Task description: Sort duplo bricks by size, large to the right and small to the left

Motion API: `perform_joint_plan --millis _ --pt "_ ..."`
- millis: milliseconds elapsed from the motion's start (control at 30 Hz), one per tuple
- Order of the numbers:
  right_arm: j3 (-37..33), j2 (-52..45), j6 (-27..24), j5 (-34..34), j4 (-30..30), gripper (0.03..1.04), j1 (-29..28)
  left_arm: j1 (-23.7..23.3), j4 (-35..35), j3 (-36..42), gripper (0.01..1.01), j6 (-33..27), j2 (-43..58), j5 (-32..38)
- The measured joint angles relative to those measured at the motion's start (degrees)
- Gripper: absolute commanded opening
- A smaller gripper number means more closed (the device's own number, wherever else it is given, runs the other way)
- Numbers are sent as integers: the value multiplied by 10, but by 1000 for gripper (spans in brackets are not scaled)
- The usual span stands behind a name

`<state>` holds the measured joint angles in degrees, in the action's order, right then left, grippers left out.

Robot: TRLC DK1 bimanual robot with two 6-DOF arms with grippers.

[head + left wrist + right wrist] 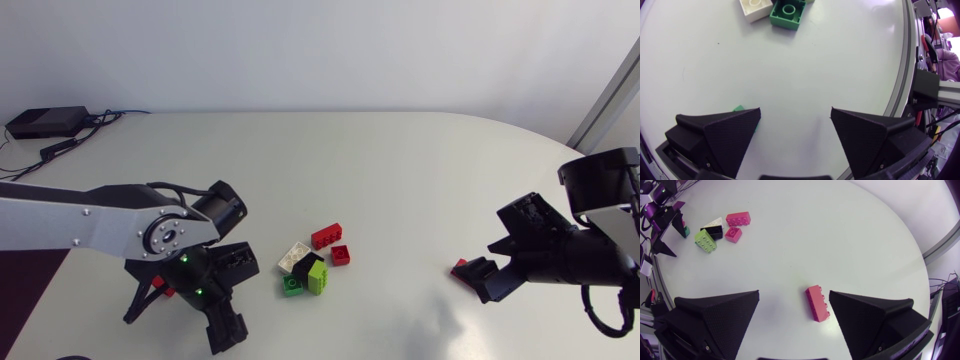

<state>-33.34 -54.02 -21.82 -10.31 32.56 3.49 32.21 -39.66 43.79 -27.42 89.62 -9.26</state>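
A long red plastic Duplo brick (817, 302) lies flat on the pale table (840, 225), apart from the other bricks. It is between the two wedge fingers of the matte black right gripper (794, 294), just beside one finger and clear of the other. The jaws stand wide open and grip nothing. In the head view this brick peeks out at 9 o'clock of the fingertips, partly covered by them.

Well apart from it, at the brick's 9 o'clock in the head view and near the table's middle, the rest sit in a loose cluster. A second long red brick (326, 236) is at the cluster's 12 o'clock edge, with a small red square brick (341, 254) just at its 5 o'clock. A white brick (294, 258) touches a black brick (309, 263), and a lime green brick (320, 278) is at the black one's 5 o'clock. A small dark green square brick (292, 286) is at the cluster's 7 o'clock.

At 9 o'clock of the cluster, the matte black left gripper (796, 110) hangs low over the table, its jaws also spread wide and holding nothing. The corner of another small green brick (740, 109) shows from under one of its fingers. The white and dark green bricks lie ahead of it
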Motion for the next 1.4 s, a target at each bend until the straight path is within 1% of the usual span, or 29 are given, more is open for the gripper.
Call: perform_joint_plan --millis 167,433,667,767,800,867,1033,1133,1233,1400 --pt "0 0 0 0 0 1005 0 -21 1 -9 975 -7 -1 0" --pt "3 3 0 0 -1 1005 0 -104 0 -13 975 -47 -9 0" --pt "7 9 0 0 -1 1005 3 -165 0 -5 975 -65 -8 0" --pt "7 17 0 0 0 1005 3 -176 -7 7 975 -64 -11 0" --pt "7 19 0 0 0 1005 3 -170 -12 8 975 -64 -16 0" --pt "9 22 0 0 0 1005 3 -141 -21 8 975 -57 -37 0" --pt "17 23 0 0 0 1005 3 -36 -21 9 975 -17 -65 -4" --pt "22 23 0 0 0 1005 3 12 -24 23 975 6 -54 -5" --pt "22 26 0 0 0 1005 3 37 -20 54 975 19 -27 -5" --pt "23 27 0 0 0 1005 3 51 -13 96 975 31 22 -4"
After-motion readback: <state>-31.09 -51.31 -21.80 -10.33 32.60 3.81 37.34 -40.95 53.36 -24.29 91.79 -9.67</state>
